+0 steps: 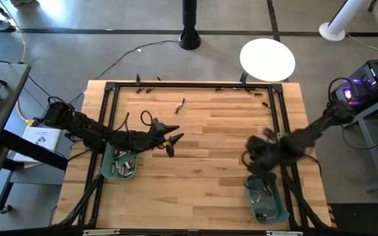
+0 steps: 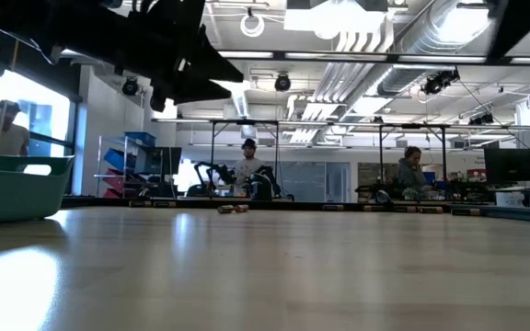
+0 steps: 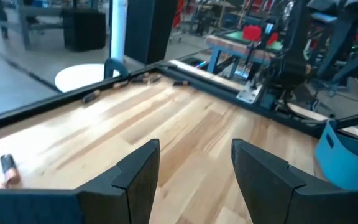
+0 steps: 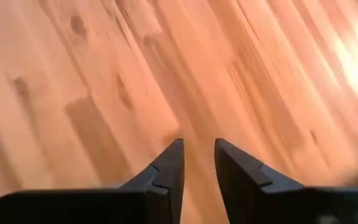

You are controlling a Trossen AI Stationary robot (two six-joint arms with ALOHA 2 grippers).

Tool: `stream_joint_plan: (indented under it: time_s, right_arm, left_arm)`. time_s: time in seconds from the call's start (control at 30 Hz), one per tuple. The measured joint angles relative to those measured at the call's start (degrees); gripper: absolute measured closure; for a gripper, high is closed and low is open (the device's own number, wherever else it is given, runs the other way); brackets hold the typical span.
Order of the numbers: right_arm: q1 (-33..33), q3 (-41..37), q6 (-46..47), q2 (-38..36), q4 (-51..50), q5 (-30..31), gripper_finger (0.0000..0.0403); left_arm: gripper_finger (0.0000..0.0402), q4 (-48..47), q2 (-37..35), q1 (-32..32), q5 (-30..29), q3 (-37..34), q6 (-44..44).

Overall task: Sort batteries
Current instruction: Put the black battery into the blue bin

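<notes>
Progress maybe halfway | both teal bins (image 1: 119,164) hold some batteries (image 1: 180,104), strays left upper worktop (image 1: 209,151) | left claw (image 1: 170,142) wide, empty | right claw (image 4: 196,163) narrow, empty

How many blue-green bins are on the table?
2. One teal bin sits near the table's left edge under the left arm; the other teal bin sits at the right front corner, below the right arm.
</notes>
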Motion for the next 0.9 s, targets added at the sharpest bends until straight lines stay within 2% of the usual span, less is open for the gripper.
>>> stream_joint_plan:
  time_s: [0.1,0.2,0.33,0.47,0.6,0.73,0.9]
  right_arm:
    - [-8.7,-6.2,-14.9,-0.8,12.4,-0.9,0.0320]
    - [-16.8,-12.0,-27.9,-0.6,25.0,-6.2,0.0320]
    - [-26.2,-20.2,-39.8,-0.6,44.6,-10.8,0.0320]
    - [-34.8,-27.2,-43.9,-0.6,60.9,-16.2,0.0320]
    - [-40.9,-31.9,-46.1,-0.6,71.4,-20.9,0.0319]
    - [-45.4,-33.3,-48.7,-0.6,76.7,-24.2,0.0301]
    - [-48.8,-33.4,-51.6,-0.6,78.9,-25.5,0.0241]
  left_arm:
    - [0.0209,-1.7,0.0,0.0,-0.3,0.0,-2.4]
    - [0.0209,-2.5,0.0,0.0,-0.4,0.0,-3.9]
    - [0.0209,-4.2,0.0,0.0,-0.4,0.0,-5.8]
    - [0.0209,-5.4,0.0,1.0,-0.6,0.0,-5.8]
    - [0.0209,-5.6,0.0,3.1,-0.8,0.0,-3.8]
    - [0.0209,-5.6,0.0,5.7,-0.8,0.0,-4.1]
    - [0.0209,-5.5,0.0,8.9,0.1,0.0,-2.0]
